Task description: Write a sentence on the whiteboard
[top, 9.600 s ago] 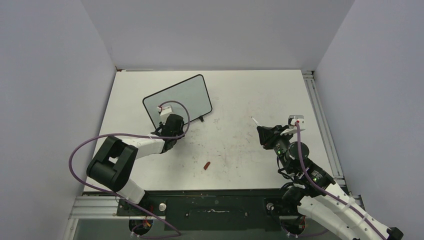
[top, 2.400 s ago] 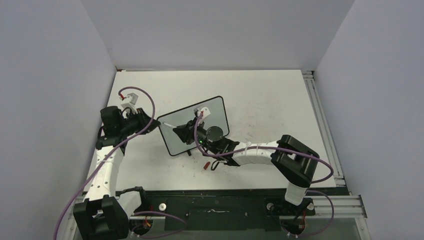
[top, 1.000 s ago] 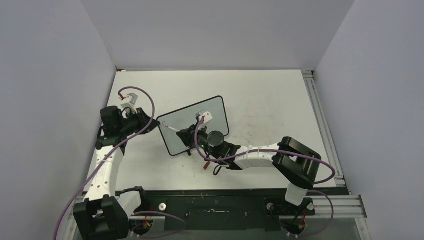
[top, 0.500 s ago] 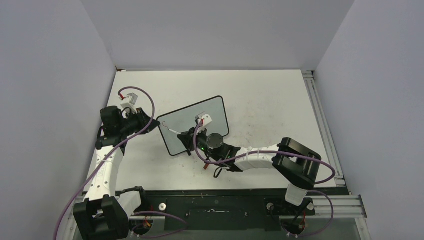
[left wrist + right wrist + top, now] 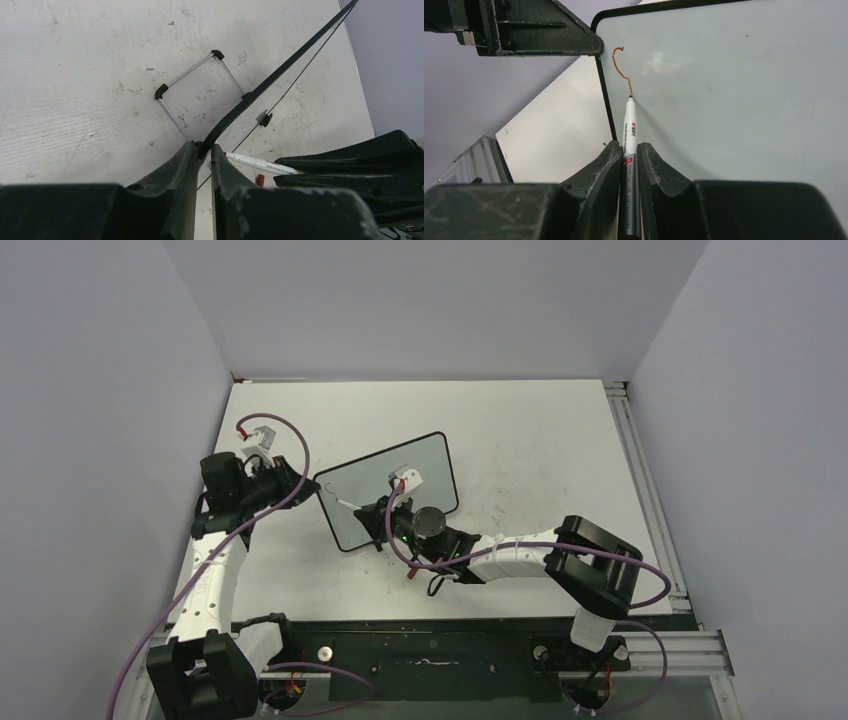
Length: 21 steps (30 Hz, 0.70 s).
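Note:
The whiteboard (image 5: 420, 468) stands tilted mid-table, black-framed, pale and glossy; it also shows in the right wrist view (image 5: 734, 85) and edge-on in the left wrist view (image 5: 270, 80). My left gripper (image 5: 204, 148) is shut on the board's left edge; in the top view it (image 5: 298, 483) sits at the board's left corner. My right gripper (image 5: 629, 147) is shut on a white marker pen (image 5: 629, 135), its tip touching the board. Of the sentence, only one curved red stroke (image 5: 620, 64) shows near the board's upper-left corner. In the top view the right gripper (image 5: 372, 512) is in front of the board.
A red marker cap (image 5: 411, 573) lies on the table in front of the board, also seen in the left wrist view (image 5: 259, 179). The board's wire stand (image 5: 195, 80) rests on the table behind it. Grey walls enclose the table.
Over the last second my right gripper with the pen has shifted slightly down along the board. The left arm and board have stayed put.

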Motion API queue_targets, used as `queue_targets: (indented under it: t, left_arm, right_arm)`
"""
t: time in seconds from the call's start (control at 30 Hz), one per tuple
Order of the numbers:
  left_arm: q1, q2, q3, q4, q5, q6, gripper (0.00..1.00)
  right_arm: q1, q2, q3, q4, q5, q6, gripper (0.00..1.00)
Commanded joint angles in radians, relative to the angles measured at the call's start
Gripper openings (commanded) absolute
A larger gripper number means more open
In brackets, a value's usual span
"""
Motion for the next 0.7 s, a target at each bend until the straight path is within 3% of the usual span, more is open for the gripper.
queue_targets:
  t: [0.0, 0.67]
  left_arm:
    - [0.002, -0.007, 0.022, 0.014, 0.012, 0.006, 0.11]
    - [0.003, -0.006, 0.023, 0.017, 0.010, 0.006, 0.11]
  right_arm:
    - [0.009, 0.009, 0.049, 0.015, -0.010, -0.016, 0.05]
    - [0.024, 0.053, 0.095, 0.011, -0.021, -0.015, 0.05]
